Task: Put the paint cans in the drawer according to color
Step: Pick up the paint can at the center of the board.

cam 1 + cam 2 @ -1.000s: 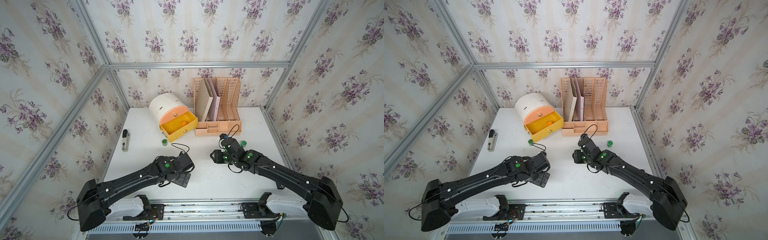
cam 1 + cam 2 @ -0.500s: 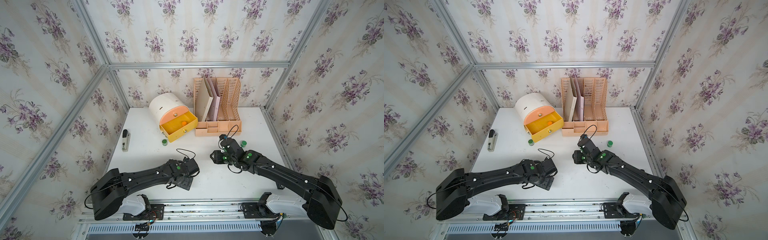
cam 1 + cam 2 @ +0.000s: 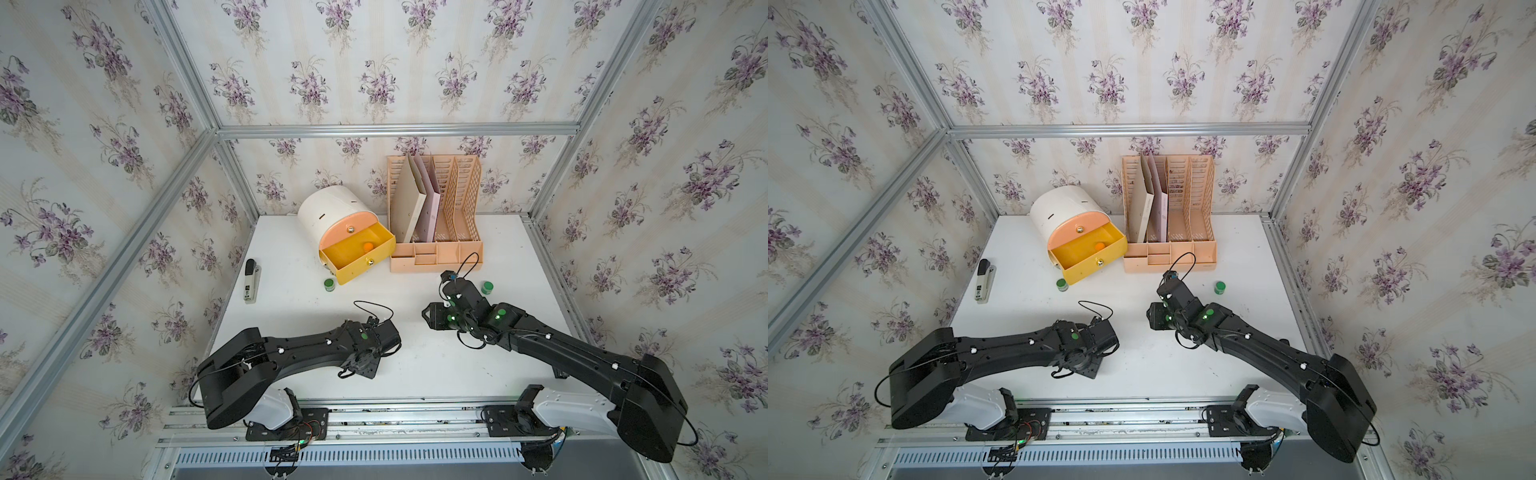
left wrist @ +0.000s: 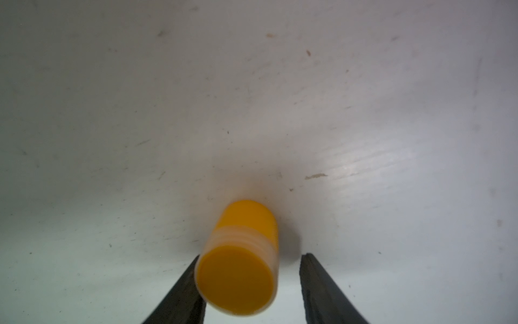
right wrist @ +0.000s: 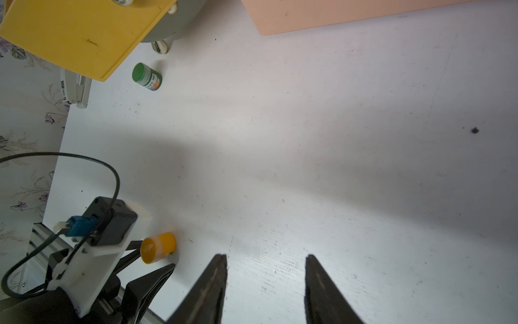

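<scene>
Arms: left arm (image 3: 299, 347), right arm (image 3: 561, 349). Matte black chunky links, white base housings (image 3: 274, 409), green status lights (image 3: 501, 312), thin looping black cables (image 3: 374, 305). Tapered black fingers on left gripper (image 4: 251, 256) and right gripper (image 5: 265, 255).

I work in a mock-up home-office booth, a lab rig really: floral wallpaper panels (image 3: 374, 62) on an aluminium frame (image 3: 395, 131), white table (image 3: 415, 365) with a mounting rail (image 3: 415, 415) along its front, peach lattice file rack (image 3: 457, 199) and stapler (image 3: 250, 281) as desk props

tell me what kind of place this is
Likely a robot test booth dressed as a desk: floral wallpaper in an aluminium frame, a file rack and stapler on a white table, two robot arms.
</scene>
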Robot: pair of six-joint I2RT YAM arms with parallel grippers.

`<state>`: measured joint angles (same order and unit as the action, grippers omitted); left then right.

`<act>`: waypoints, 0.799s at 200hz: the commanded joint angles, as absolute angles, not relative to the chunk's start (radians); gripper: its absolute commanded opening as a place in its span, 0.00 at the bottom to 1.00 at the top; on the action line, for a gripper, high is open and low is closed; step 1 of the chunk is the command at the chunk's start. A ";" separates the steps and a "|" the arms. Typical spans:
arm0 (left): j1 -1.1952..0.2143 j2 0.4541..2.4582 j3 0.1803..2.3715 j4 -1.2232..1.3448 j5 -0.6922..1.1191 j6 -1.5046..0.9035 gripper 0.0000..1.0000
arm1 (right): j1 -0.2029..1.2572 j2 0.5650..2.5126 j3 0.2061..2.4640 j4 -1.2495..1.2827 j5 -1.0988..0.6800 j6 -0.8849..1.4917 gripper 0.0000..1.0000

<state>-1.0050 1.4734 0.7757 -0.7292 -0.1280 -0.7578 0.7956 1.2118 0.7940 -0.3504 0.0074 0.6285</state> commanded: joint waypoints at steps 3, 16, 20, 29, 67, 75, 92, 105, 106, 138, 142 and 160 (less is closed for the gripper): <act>-0.999 1.472 0.790 -0.721 -0.146 -0.767 0.56 | 0.795 1.204 0.795 -0.345 0.019 0.634 0.49; -0.991 1.465 0.791 -0.727 -0.148 -0.765 0.57 | 0.796 1.203 0.795 -0.346 0.021 0.634 0.49; -0.990 1.465 0.792 -0.729 -0.150 -0.765 0.58 | 0.795 1.201 0.796 -0.345 0.021 0.634 0.49; -0.985 1.459 0.790 -0.731 -0.150 -0.763 0.61 | 0.796 1.200 0.796 -0.347 0.021 0.634 0.49; -0.967 1.428 0.773 -0.721 -0.126 -0.751 0.59 | 0.796 1.198 0.795 -0.351 0.026 0.634 0.49; -0.964 1.423 0.766 -0.715 -0.121 -0.749 0.58 | 0.796 1.196 0.795 -0.351 0.026 0.635 0.49; -0.946 1.388 0.746 -0.681 -0.092 -0.737 0.56 | 0.796 1.197 0.795 -0.351 0.027 0.635 0.49; -0.934 1.376 0.727 -0.660 -0.074 -0.735 0.52 | 0.795 1.198 0.795 -0.351 0.028 0.635 0.49; -0.934 1.375 0.726 -0.660 -0.074 -0.734 0.52 | 0.796 1.198 0.795 -0.351 0.027 0.635 0.49; -0.928 1.356 0.710 -0.660 -0.078 -0.738 0.42 | 0.796 1.193 0.794 -0.354 0.030 0.637 0.49; -0.928 1.355 0.709 -0.660 -0.078 -0.736 0.41 | 0.796 1.193 0.794 -0.354 0.030 0.637 0.49; -0.928 1.354 0.712 -0.667 -0.079 -0.733 0.36 | 0.795 1.195 0.796 -0.354 0.030 0.637 0.49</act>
<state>-0.9298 1.3579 0.7109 -0.6693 -0.0792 -0.7403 0.7956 1.1976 0.7940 -0.3500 0.0151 0.6292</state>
